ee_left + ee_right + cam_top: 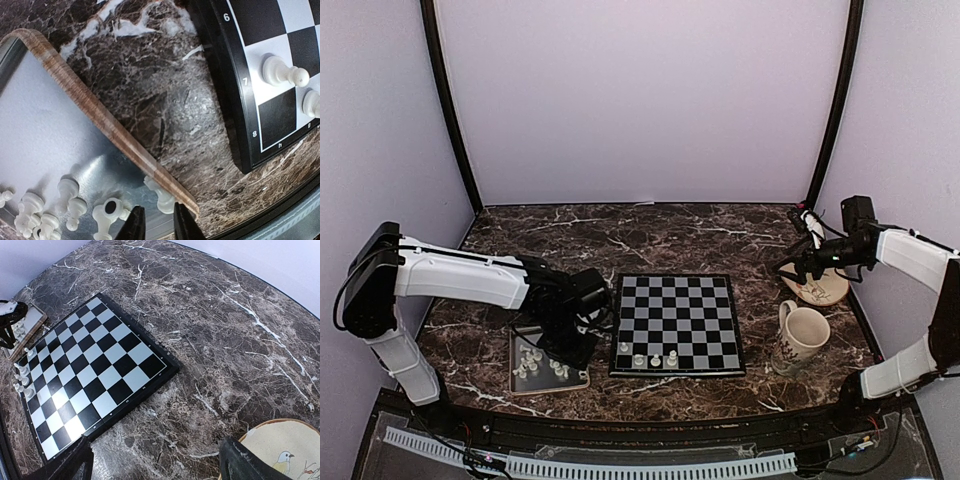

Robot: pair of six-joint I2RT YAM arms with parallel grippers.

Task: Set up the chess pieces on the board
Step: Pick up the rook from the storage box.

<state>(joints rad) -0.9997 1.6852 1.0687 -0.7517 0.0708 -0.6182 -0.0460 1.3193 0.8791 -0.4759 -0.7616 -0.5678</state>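
Pinching piece (161, 196): my left fingers (179, 225) nearly closed astride it at tray (100, 120) rim; grip unclear.
Right fingers (65, 467): wide, empty, clear of board (95, 365).

A cream mug (803, 335) is set just beside a bird-painted plate (282, 452) — a small tray (100, 117) is laid on the dark marble table (670, 235).

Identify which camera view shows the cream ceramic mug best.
The top external view: the cream ceramic mug stands whole and unobstructed, to the right of the black-and-grey chessboard. Neither the left wrist view nor the right wrist view shows it at all.
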